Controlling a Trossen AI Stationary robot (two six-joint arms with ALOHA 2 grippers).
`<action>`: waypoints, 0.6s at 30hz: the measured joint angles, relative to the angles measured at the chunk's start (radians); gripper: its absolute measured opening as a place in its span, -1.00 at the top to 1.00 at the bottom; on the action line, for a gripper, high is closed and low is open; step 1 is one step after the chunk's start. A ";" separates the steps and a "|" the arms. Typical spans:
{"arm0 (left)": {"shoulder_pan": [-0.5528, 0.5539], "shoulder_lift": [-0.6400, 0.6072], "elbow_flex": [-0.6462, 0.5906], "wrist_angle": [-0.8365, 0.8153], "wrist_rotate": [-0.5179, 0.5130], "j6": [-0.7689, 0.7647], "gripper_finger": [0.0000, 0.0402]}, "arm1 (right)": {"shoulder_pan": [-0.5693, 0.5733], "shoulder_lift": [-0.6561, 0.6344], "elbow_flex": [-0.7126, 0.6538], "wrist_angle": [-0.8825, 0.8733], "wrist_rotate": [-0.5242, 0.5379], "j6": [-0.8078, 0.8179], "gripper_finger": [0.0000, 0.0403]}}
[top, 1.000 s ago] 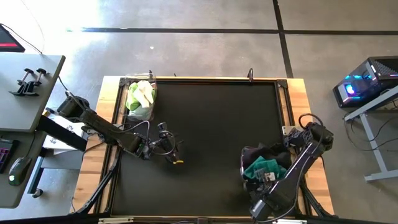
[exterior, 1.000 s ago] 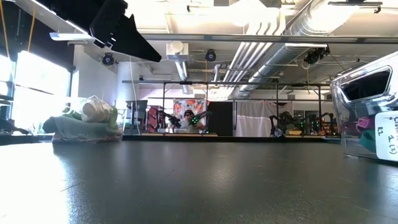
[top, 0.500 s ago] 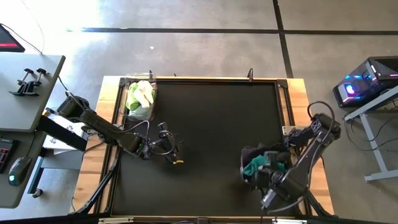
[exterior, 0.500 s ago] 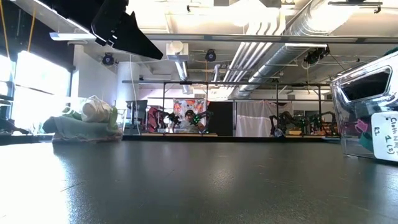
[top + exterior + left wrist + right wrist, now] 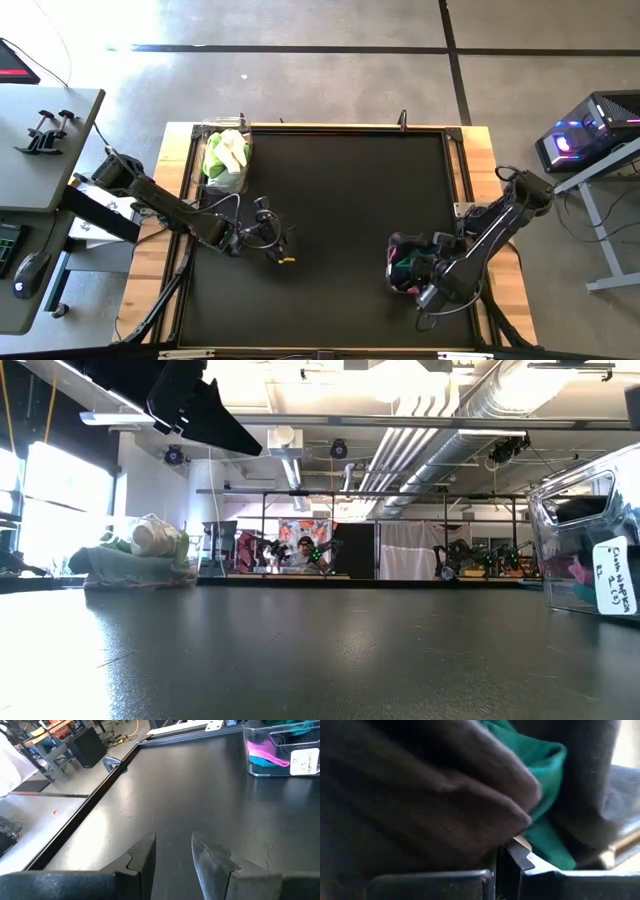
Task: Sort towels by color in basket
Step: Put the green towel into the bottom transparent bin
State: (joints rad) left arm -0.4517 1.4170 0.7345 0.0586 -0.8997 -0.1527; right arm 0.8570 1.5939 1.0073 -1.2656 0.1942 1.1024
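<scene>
A clear bin [image 5: 405, 262] at the table's right holds dark, magenta and teal-green towels [image 5: 270, 752]; it also shows in the low view [image 5: 590, 530]. My right gripper [image 5: 424, 272] is down inside it, shut, its fingers [image 5: 507, 862] among a dark towel [image 5: 420, 795] and a teal-green one [image 5: 545, 775]. A second basket [image 5: 226, 160] at the far left holds lime green and cream-white towels. My left gripper [image 5: 172, 855] hovers open over the bare mat left of centre, with nothing between its fingers. My right gripper comes into the clear bin from above, pointing steeply down, and its shut fingers lie against the dark towel [image 5: 470, 835] beside the teal-green one. Whether any cloth is caught between the fingers, I cannot tell; the towels lie in the bin.
The black mat [image 5: 340, 200] lies between the two baskets. The wooden table frame [image 5: 480, 150] runs around it. A white label [image 5: 612, 575] is stuck on the clear bin's wall.
My right gripper has swung from the table's near edge toward the clear bin, rolled about its wrist and sunk down into the towels. It now covers the teal-green towel in the high view. The bin has shifted a little toward the table's left.
</scene>
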 joint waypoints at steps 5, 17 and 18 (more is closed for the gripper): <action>0.000 0.000 0.000 0.008 0.000 0.000 0.43 | 0.003 -0.004 -0.058 0.052 -0.022 0.077 0.92; 0.000 0.000 0.000 0.016 0.000 -0.001 0.43 | 0.009 0.003 0.276 -0.260 -0.055 0.089 0.26; 0.000 0.000 0.000 0.016 0.000 -0.001 0.43 | 0.009 0.003 0.302 -0.276 -0.054 0.097 0.25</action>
State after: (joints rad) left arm -0.4519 1.4170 0.7345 0.0742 -0.8993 -0.1535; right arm 0.8658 1.5970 1.3090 -1.5413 0.1401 1.1992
